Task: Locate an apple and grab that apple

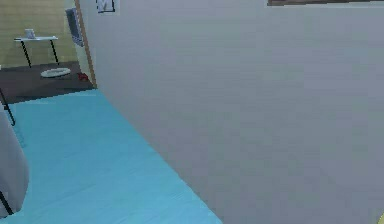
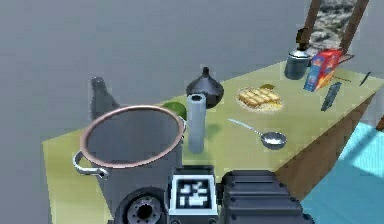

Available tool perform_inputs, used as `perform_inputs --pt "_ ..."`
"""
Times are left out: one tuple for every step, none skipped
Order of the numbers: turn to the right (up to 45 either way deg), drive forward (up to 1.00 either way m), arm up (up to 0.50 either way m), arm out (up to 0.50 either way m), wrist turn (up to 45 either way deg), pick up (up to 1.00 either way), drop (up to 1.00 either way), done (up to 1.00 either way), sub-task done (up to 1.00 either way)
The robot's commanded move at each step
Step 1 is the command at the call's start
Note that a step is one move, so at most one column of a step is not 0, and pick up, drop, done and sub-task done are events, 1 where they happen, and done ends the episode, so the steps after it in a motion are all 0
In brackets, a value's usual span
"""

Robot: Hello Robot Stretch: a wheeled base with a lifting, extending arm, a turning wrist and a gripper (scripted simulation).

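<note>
A small green rounded thing (image 2: 176, 109) lies on the yellow-green countertop (image 2: 300, 120), just behind the rim of a large grey pot (image 2: 132, 150); it could be an apple, but the pot hides most of it. At the arm side view's bottom edge stands a white square with black marks (image 2: 196, 195). The gripper's dark body (image 2: 142, 210) sits right of that square, low in the view below the ladle. Its far end is not clear, so I cannot tell whether it holds anything.
On the counter stand a grey cylinder (image 2: 197, 122), two dark vases (image 2: 206, 82) (image 2: 101, 97), a plate of bread (image 2: 260, 98), a ladle (image 2: 266, 136), a kettle (image 2: 297, 64) and a box (image 2: 322, 72). The forward view has light blue floor (image 1: 90, 160), a grey wall (image 1: 250, 110) and a far doorway (image 1: 45, 60).
</note>
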Motion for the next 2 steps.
perform_inputs --pt "0.0 0.00 0.00 0.32 0.0 0.00 0.00 0.00 0.00" --pt "0.0 0.00 0.00 0.00 45.0 0.00 0.00 0.00 0.00"
